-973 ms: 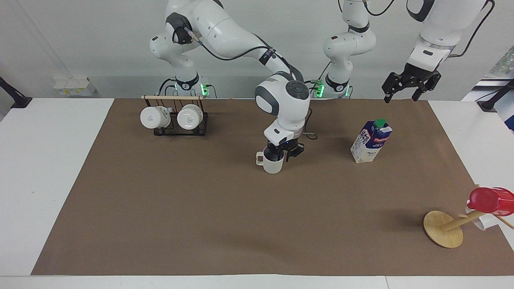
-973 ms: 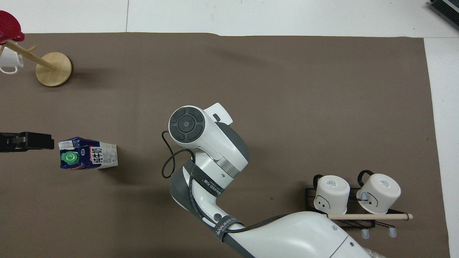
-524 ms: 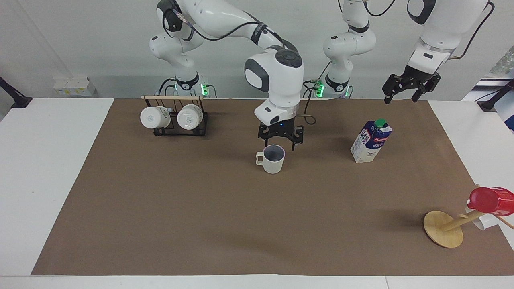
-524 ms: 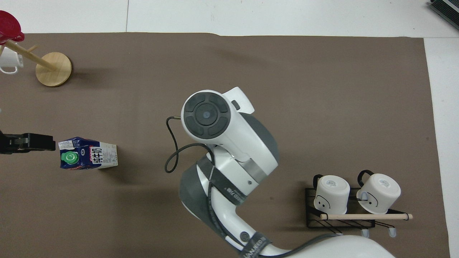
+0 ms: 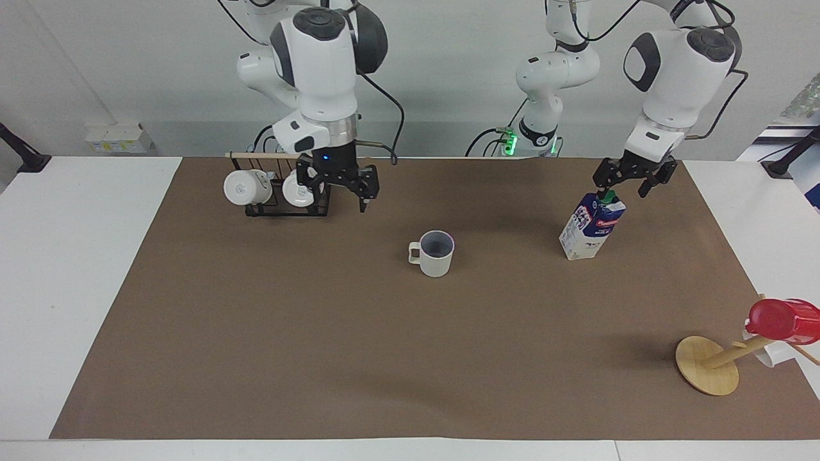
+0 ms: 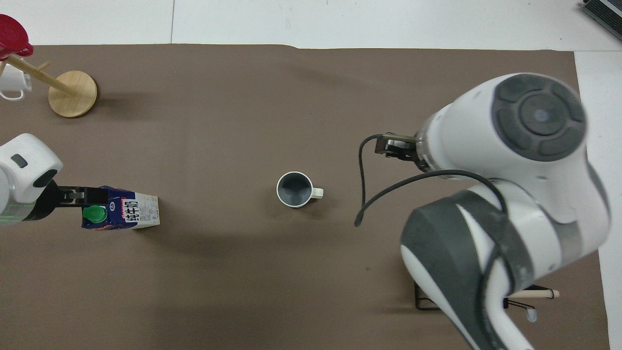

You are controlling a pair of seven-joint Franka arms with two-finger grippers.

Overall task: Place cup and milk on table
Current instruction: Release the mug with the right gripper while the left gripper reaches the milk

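Note:
The off-white cup [image 5: 435, 253] stands upright on the brown mat [image 5: 384, 358] of the white table [image 5: 77, 269], mid-mat; it also shows in the overhead view [image 6: 295, 189], grey-blue inside. The milk [image 5: 592, 224] stands upright toward the left arm's end, seen in the overhead view too [image 6: 121, 214]. My right gripper [image 5: 341, 194] is open and empty, up in the air beside the mug rack, apart from the cup. My left gripper [image 5: 623, 187] is open just over the milk's green cap [image 5: 607, 195]; whether it touches the cap is unclear.
A black mug rack [image 5: 282, 192] with two white mugs stands near the robots at the right arm's end. A wooden stand [image 5: 708, 366] with a red cup [image 5: 781, 320] stands farthest from the robots at the left arm's end. My right arm [image 6: 510, 194] hides the rack from above.
My right gripper let go of the cup, rose and swung away to the mug rack. My left gripper came down from the mat's edge to just over the milk's top.

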